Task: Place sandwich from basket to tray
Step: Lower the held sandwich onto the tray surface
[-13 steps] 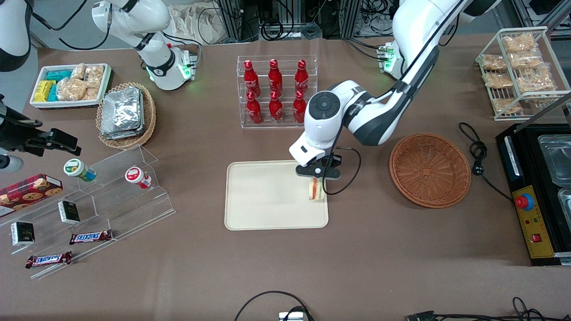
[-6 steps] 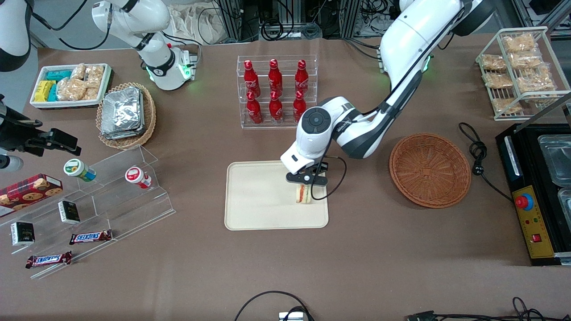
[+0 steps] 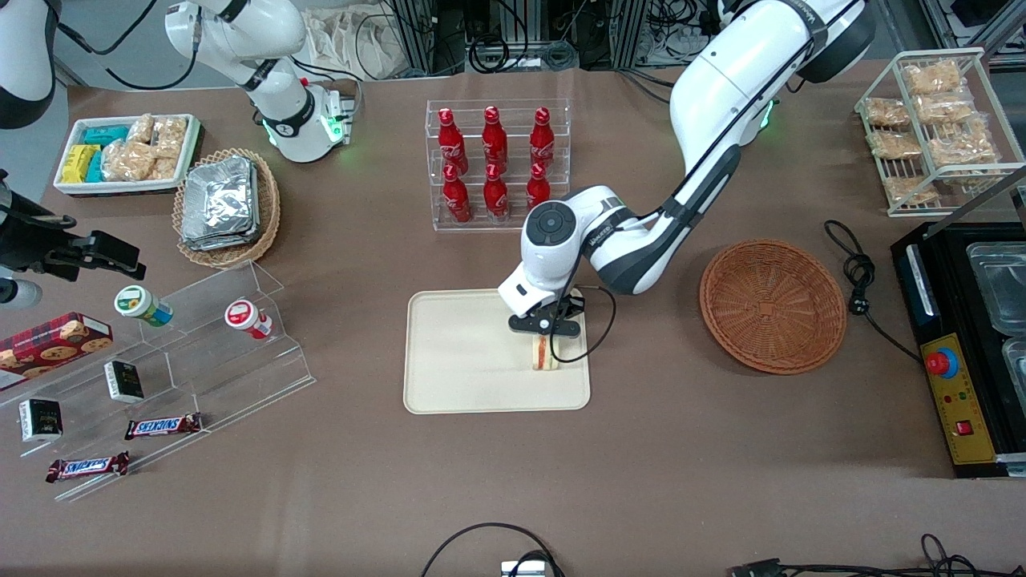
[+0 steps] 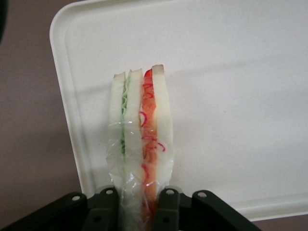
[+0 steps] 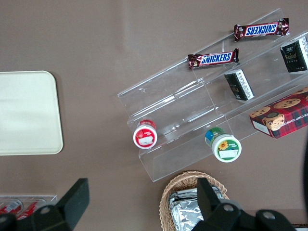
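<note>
The sandwich (image 3: 546,353), a wrapped wedge of white bread with red and green filling, stands on edge over the cream tray (image 3: 457,369), in the part of the tray closest to the basket. My left gripper (image 3: 547,335) is right above it and shut on its upper end. In the left wrist view the black fingers (image 4: 167,204) press both bread faces of the sandwich (image 4: 140,130), with the tray (image 4: 231,86) close beneath; whether the sandwich touches the tray I cannot tell. The reddish-brown wicker basket (image 3: 772,305) lies beside the tray toward the working arm's end, with nothing in it.
A clear rack of red bottles (image 3: 495,164) stands farther from the front camera than the tray. A clear stepped shelf (image 3: 200,353) with snacks and a tan basket of foil packets (image 3: 224,207) lie toward the parked arm's end. A black machine (image 3: 962,344) sits at the working arm's end.
The gripper has carried the sandwich from the tray's rim nearest the basket a little farther in over the tray, toward the parked arm's end. It stays shut on the sandwich.
</note>
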`<action>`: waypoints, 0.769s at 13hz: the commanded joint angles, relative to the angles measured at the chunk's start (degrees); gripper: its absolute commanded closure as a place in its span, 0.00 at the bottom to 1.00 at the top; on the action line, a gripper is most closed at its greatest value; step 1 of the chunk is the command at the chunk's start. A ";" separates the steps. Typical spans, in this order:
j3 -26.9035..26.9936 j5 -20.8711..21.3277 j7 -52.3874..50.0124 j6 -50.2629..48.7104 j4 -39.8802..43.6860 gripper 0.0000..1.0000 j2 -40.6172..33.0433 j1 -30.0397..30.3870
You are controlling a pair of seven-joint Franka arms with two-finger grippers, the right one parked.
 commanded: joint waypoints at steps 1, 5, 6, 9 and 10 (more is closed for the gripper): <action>0.50 1.51 -1.77 -0.13 1.94 0.78 1.51 -1.05; 0.50 1.59 -1.60 0.40 1.85 0.57 1.95 -1.05; 0.50 1.59 -1.68 0.40 1.85 0.51 2.04 -1.05; 0.50 1.59 -1.77 0.40 1.85 0.29 2.31 -0.96; 0.50 1.51 -1.95 0.31 1.94 0.21 2.22 -0.96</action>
